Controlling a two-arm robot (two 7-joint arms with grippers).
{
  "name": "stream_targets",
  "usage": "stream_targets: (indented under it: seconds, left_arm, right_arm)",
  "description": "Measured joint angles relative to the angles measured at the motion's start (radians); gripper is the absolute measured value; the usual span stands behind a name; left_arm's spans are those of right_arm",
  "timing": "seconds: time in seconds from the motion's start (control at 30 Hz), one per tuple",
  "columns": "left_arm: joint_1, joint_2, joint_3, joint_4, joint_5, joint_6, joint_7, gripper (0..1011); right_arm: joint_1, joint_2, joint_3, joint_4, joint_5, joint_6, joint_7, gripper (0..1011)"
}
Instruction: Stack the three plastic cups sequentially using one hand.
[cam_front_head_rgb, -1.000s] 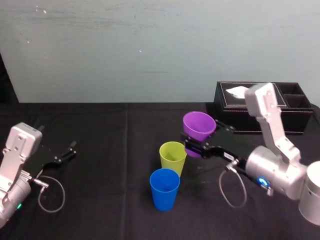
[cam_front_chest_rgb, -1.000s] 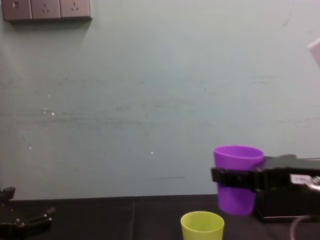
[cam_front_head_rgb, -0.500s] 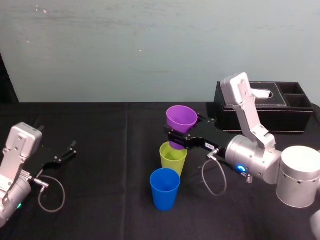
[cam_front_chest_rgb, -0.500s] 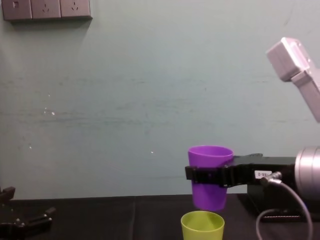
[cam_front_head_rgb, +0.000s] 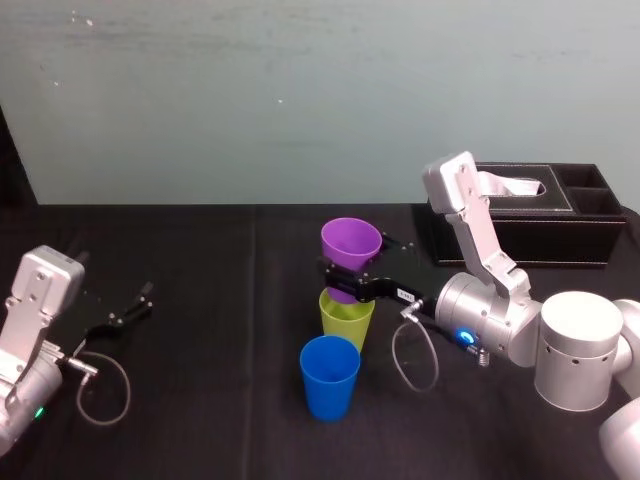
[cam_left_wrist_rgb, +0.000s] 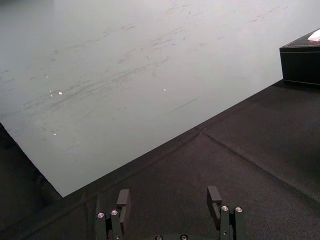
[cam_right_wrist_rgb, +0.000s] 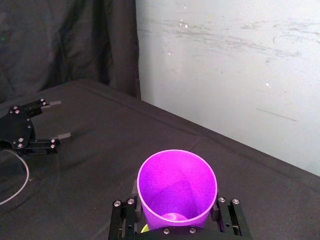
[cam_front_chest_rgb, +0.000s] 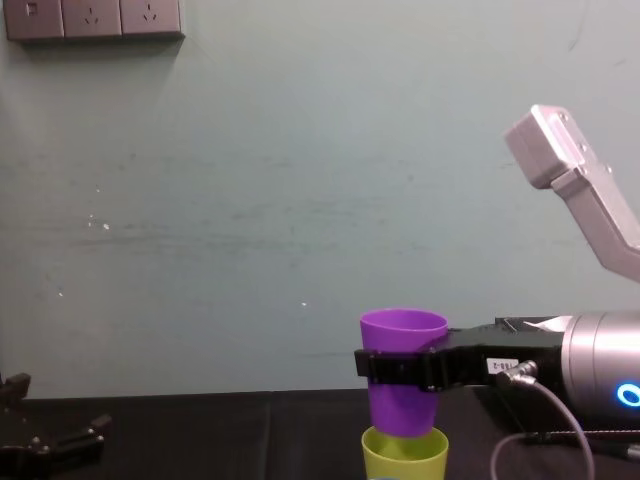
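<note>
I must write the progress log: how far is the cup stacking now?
Nothing is stacked yet. In hand: the right tool is shut on the purple cup, with its base at the mouth of the lime-green cup, not yet seated. To do: seat and release it, then add the blue cup, which stands alone nearer the robot. The left tool lies parked, open.

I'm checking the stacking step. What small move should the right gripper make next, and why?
Probably lower straight down a little, then let go. The right gripper is shut on the purple cup, whose base sits just at the green cup's rim, not yet nested. The blue cup stands apart in front; the left gripper is parked open, far left.
</note>
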Motion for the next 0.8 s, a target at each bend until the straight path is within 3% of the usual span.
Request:
stream_targets:
  seconds: [0.8]
  left_arm:
    - [0.000,0.000,0.000,0.000,0.000,0.000,0.000,1000]
  right_arm:
    - [0.014,-0.013,-0.020,0.061,-0.010,-0.019,0.008,743]
